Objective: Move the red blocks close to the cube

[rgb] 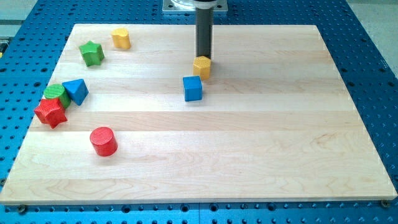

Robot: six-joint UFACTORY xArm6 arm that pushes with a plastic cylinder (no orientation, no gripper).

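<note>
A blue cube (193,88) sits near the board's middle, slightly toward the view's top. A red cylinder (103,140) stands at the lower left. A red star (50,112) lies at the far left edge, touching a green cylinder (56,93). My tip (203,56) is at the view's top centre, right behind a yellow hexagonal block (202,66) that sits just above and right of the blue cube. The tip is far from both red blocks.
A blue triangular block (76,91) sits beside the green cylinder. A green star (91,53) and a yellow heart-shaped block lie at the upper left. The wooden board (261,143) rests on a blue perforated table.
</note>
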